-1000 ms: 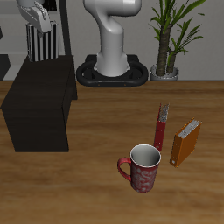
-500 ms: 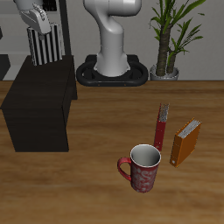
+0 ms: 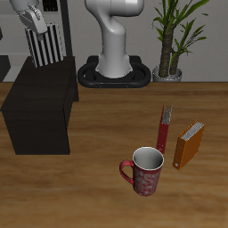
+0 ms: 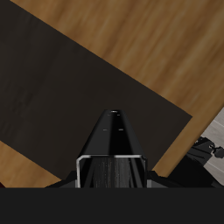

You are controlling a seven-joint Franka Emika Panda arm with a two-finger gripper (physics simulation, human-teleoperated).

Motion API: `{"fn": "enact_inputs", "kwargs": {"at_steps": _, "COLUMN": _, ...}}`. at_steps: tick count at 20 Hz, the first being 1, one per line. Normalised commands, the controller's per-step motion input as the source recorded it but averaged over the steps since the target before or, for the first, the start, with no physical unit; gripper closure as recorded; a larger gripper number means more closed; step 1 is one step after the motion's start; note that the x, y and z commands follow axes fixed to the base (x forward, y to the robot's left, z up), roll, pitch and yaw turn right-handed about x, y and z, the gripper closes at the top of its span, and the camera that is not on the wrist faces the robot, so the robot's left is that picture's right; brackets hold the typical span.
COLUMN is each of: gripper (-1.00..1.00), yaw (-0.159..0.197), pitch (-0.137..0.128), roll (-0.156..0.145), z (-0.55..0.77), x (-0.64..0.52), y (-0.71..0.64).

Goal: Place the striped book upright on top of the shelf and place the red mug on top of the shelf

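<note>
The striped book (image 3: 46, 46) is held upright with a slight tilt at the back end of the shelf (image 3: 40, 102), its lower edge at or just above the flat black top; I cannot tell if it touches. My gripper (image 3: 34, 21) is shut on the book's upper part. In the wrist view the striped book (image 4: 112, 147) shows edge-on between my fingers, with the shelf top (image 4: 61, 87) beneath it. The red mug (image 3: 145, 171) stands upright on the table near its front edge, far from my gripper, handle pointing toward the shelf side.
A slim red book (image 3: 164, 129) and an orange book (image 3: 188, 144) stand upright just behind and beside the mug. The robot base (image 3: 116, 53) and a potted plant (image 3: 171, 40) are at the back. A grey rack (image 3: 7, 40) rises behind the shelf.
My gripper has sunk a little with the striped book and shifted slightly toward the rack. The book now sits lower over the shelf's back end. Nothing else moved.
</note>
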Motion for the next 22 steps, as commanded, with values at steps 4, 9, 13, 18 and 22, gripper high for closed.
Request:
{"fn": "enact_inputs", "kwargs": {"at_steps": 4, "gripper": -1.00, "yaw": 0.004, "pitch": 0.001, "roll": -0.008, "z": -0.11, "x": 0.00, "y": 0.03}}
{"fn": "enact_inputs", "kwargs": {"at_steps": 9, "gripper": -1.00, "yaw": 0.004, "pitch": 0.038, "roll": -0.006, "z": -0.14, "x": 0.10, "y": 0.03}}
{"fn": "enact_inputs", "kwargs": {"at_steps": 13, "gripper": -1.00, "yaw": -0.011, "pitch": -0.006, "roll": -0.045, "z": 0.03, "x": -0.01, "y": -0.09}}
{"fn": "enact_inputs", "kwargs": {"at_steps": 18, "gripper": -1.00, "yaw": 0.083, "pitch": 0.005, "roll": -0.038, "z": 0.11, "x": -0.05, "y": 0.15}}
{"fn": "enact_inputs", "kwargs": {"at_steps": 22, "gripper": -1.00, "yaw": 0.103, "pitch": -0.006, "roll": -0.039, "z": 0.20, "x": 0.03, "y": 0.17}}
